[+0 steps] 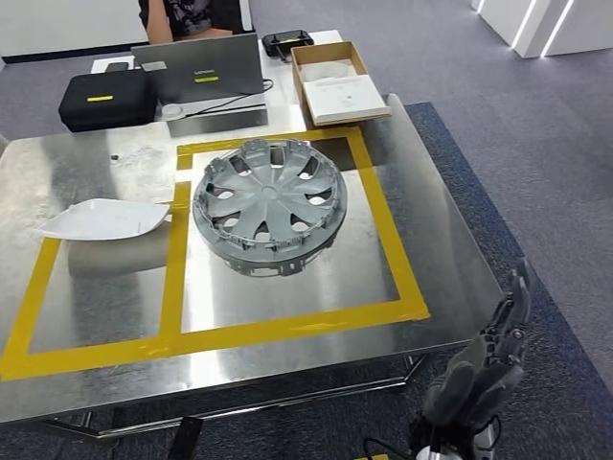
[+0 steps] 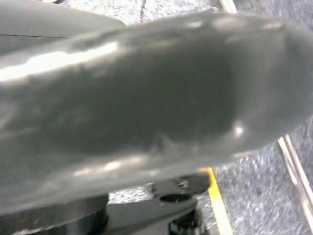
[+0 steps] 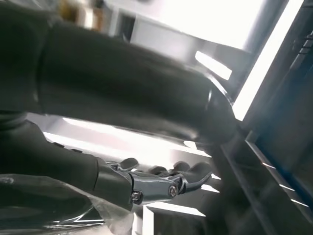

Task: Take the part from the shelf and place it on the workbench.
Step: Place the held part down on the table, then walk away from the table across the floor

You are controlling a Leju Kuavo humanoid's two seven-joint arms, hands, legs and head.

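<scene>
A grey wheel cover [image 1: 269, 204] lies flat on the steel workbench [image 1: 426, 240], inside the larger square marked with yellow tape [image 1: 387, 230]. A white curved panel [image 1: 104, 219] lies to its left on the far edge of the smaller taped field. My right hand [image 1: 483, 369] hangs off the table's near right corner, below the edge, with its fingers stretched out and holding nothing. In the right wrist view its fingers [image 3: 162, 174] are likewise spread and bare. A blurred grey part of my left hand [image 2: 147, 98] sits close to the left wrist camera, and its fingers are hidden.
At the table's far side stand a laptop [image 1: 198, 69], a black case [image 1: 107, 99], a black controller [image 1: 287, 41] and an open cardboard box [image 1: 338, 81]. A person [image 1: 190, 14] sits behind the laptop. Grey carpet [image 1: 534, 153] stretches to the right of the table.
</scene>
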